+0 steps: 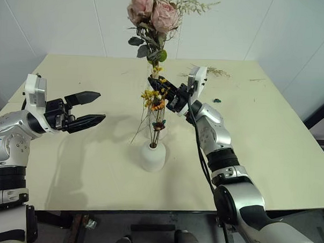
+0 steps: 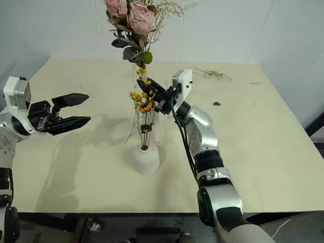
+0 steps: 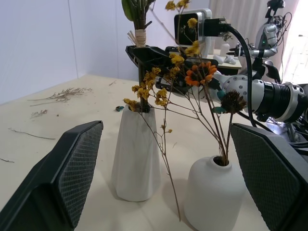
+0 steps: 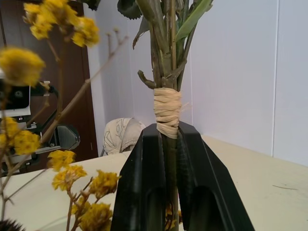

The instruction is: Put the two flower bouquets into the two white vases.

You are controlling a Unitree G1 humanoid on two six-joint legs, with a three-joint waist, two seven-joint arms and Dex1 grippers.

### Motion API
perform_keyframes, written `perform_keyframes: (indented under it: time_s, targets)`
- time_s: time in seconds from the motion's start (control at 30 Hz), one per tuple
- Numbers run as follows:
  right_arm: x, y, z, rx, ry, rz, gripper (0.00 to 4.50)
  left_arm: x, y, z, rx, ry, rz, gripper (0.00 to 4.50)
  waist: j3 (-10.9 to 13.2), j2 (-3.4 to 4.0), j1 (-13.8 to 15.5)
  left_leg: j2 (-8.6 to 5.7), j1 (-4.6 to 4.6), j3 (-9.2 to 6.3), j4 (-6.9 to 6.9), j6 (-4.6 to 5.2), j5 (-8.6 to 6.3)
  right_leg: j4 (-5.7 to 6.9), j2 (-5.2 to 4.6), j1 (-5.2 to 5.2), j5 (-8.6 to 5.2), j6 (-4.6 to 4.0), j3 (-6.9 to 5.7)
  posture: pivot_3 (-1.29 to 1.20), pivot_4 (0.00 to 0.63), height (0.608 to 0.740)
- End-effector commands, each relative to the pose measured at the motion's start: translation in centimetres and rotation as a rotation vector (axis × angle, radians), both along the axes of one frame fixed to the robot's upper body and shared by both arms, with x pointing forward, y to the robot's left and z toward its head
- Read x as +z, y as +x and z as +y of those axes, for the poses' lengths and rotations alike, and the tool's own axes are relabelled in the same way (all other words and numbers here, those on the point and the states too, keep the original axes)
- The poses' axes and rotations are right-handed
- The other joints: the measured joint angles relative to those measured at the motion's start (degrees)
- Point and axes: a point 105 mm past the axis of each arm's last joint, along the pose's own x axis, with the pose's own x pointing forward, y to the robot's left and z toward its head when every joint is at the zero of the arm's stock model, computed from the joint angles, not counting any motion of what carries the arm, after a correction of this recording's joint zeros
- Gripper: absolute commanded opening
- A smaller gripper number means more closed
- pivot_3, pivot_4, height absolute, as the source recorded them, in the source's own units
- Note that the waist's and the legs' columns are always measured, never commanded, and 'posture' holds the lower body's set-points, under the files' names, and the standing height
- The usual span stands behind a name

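The rose bouquet [image 1: 150,13], pink roses with greenery and raffia-tied stems [image 4: 167,108], stands upright over the tall cone vase [image 3: 137,154]. Its stem ends sit at the vase's mouth, where yellow blooms hide them. My right gripper [image 1: 159,85] is shut on those stems just below the tie, above the vase. The thin yellow-orange bouquet [image 1: 154,101] stands in the short round vase [image 1: 153,156], which is close in front of the cone vase. My left gripper [image 1: 92,109] hovers open to the left of both vases, holding nothing.
Both vases stand near the middle of the pale table [image 1: 268,147]. Loose dried sprigs [image 1: 215,71] lie at the far right side, and a small green scrap [image 1: 218,100] lies right of my right arm. White walls close in behind the table.
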Motion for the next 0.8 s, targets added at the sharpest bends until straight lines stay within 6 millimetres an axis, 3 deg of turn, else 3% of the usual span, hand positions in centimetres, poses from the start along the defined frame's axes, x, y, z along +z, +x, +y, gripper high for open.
perform_keyframes:
  time_s: [0.03,0.33,0.8]
  targets:
    - [1.6,-0.5,-0.4,-0.011,0.011,-0.066,1.57,1.0,-0.2,0.1,-0.002,-0.021,-0.048,4.50,0.0,0.00,0.0,0.00,0.00,0.00,0.00,0.00,0.00,0.00,0.00,0.00,0.00,0.00,0.00,0.00,0.150,0.740]
    - [2.7,-0.4,-1.2,-0.037,0.005,-0.100,4.46,1.1,-0.1,0.0,-0.005,-0.027,-0.058,4.50,0.0,0.00,0.0,0.00,0.00,0.00,0.00,0.00,0.00,0.00,0.00,0.00,0.00,0.00,0.00,0.00,0.150,0.740]
    - [2.4,-0.2,-2.1,-0.065,-0.030,-0.109,4.46,1.2,0.1,-0.1,-0.008,-0.026,-0.071,4.50,0.0,0.00,0.0,0.00,0.00,0.00,0.00,0.00,0.01,0.00,0.00,0.00,0.00,0.00,0.00,0.00,0.150,0.740]
